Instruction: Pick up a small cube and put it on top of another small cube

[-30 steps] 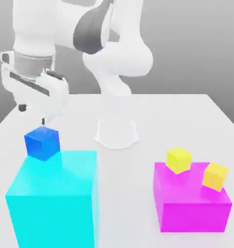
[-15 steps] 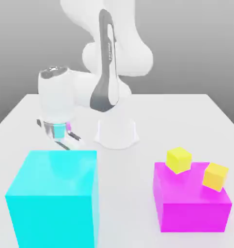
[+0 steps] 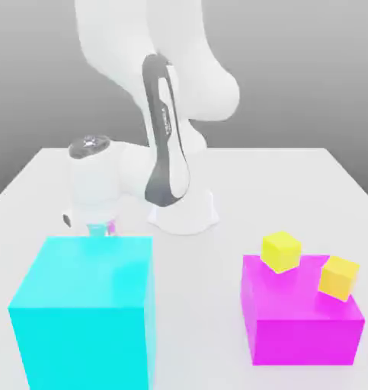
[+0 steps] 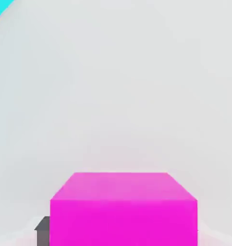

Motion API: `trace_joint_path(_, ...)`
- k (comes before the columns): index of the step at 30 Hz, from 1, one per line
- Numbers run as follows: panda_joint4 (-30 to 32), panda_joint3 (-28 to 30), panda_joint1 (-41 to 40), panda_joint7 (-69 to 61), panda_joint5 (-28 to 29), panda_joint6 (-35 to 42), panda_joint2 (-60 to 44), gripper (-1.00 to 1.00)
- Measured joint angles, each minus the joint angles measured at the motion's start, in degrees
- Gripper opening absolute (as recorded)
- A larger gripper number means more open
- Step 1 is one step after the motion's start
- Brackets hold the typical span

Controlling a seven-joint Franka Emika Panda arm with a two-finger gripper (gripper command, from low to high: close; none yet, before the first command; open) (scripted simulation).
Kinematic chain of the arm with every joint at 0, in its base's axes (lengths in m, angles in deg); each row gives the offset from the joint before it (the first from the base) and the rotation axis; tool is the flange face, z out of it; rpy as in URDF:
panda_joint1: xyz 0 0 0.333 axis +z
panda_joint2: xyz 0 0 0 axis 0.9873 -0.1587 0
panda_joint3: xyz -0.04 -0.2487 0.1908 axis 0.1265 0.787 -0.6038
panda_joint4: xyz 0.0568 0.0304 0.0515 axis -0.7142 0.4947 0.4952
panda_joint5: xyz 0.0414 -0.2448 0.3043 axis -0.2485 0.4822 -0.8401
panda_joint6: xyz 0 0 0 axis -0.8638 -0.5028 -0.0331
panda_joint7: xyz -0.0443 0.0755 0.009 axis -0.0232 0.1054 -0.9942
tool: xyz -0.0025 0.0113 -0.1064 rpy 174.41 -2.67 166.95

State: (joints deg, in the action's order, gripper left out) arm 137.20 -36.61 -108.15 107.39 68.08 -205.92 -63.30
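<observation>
- Arm (image 3: 168, 145): white Franka Panda, base (image 3: 183, 212) at the back middle of the tabletop (image 3: 278, 190). The forearm drops steeply, and the wrist folds down low behind the large cyan block (image 3: 84, 305), on the exterior view's left.
- Hand: white housing pointing straight down, its lower end hidden behind the cyan block's far top edge.
- Claw (image 3: 100, 228): hidden behind the cyan block. In the hand view a magenta part of the hand sits at the bottom edge, with a dark fingertip (image 4: 42, 226) showing at one of its sides. In the exterior view a sliver of pink shows on the hand itself.
- Small blue cube: out of sight; whether it rests on the surface or is lifted cannot be told.
- Lemon-yellow small cube (image 3: 281, 251): on the far left top corner of the large magenta block (image 3: 302, 324), on the exterior view's right, well apart from the claw.
- Golden-yellow small cube (image 3: 339, 276): on the same magenta block, near its right edge, just beside the lemon one but not touching it.
</observation>
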Motion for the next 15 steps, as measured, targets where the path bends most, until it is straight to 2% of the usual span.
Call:
trace_joint_path(4, 1.1, 1.7, 0.8, 2.3, 3.1, 5.8, 6.9, -1.00)
trace_joint_path(8, 2.6, 2.2, 1.3, 1.7, 2.9, 11.6, 14.0, -1.00)
trace_joint_path(15, 0.9, 7.7, 3.4, -9.0, -14.0, 23.0, 17.3, -1.00)
